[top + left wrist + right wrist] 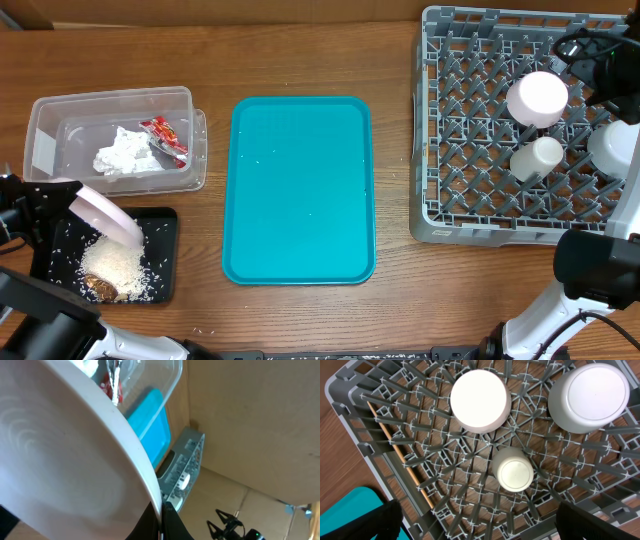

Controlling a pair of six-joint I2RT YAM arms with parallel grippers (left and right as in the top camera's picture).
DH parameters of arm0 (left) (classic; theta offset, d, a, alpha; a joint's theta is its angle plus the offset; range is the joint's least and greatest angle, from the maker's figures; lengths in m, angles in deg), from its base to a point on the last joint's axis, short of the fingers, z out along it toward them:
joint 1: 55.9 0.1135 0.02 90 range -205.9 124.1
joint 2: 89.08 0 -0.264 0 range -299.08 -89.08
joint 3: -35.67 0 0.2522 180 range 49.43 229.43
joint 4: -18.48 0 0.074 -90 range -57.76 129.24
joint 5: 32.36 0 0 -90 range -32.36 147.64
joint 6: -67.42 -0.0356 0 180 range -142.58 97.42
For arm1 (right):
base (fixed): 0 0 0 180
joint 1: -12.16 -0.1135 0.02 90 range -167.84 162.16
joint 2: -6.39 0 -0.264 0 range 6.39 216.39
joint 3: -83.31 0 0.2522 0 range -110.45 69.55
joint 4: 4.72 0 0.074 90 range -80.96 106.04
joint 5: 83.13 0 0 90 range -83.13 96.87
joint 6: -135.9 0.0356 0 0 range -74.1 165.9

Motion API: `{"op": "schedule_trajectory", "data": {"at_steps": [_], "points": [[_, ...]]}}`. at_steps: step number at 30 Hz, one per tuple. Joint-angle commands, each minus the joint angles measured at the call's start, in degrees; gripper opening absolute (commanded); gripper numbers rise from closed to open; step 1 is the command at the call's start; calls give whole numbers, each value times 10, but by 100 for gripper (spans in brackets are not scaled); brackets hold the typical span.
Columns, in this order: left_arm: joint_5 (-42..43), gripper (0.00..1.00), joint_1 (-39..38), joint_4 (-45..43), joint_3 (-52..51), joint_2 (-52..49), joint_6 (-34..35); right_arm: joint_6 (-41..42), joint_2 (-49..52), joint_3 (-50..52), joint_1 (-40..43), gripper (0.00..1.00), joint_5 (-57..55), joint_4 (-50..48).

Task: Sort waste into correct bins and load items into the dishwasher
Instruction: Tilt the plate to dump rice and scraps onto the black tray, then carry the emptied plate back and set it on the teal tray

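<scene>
My left gripper [72,207] is shut on the rim of a round pale plate [108,216], held tilted over the shallow black tray [165,222]. White rice-like crumbs [118,264] and a brown scrap [100,289] lie in that tray. In the left wrist view the plate [65,455] fills the left half of the frame, its edge pinched between the fingers of the left gripper [161,512]. The clear tub [45,112] holds a crumpled white napkin [125,152] and a red-and-white wrapper [166,137]. My right gripper [487,527] hangs open above the grey dish rack [350,395], holding nothing.
In the rack [432,215] stand an upturned round white dish [537,97], a small white cup [537,157] and a pale bowl [612,146]. A teal serving tray [300,190] lies mid-table. Loose crumbs dot the wood near the black tray.
</scene>
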Motion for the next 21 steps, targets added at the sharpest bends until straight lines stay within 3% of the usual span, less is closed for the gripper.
{"op": "schedule_trajectory", "data": {"at_steps": [1,13,21], "points": [[2,4,3,14,-4,20,1,-3,-11,-11,-1,100,-5,-1],[39,4,3,21,-4,20,-11,-3,-11,-11,-1,100,-5,-1],[8,4,-1,21,-4,29,-8,-3,-11,-11,-1,100,-5,-2]]}}
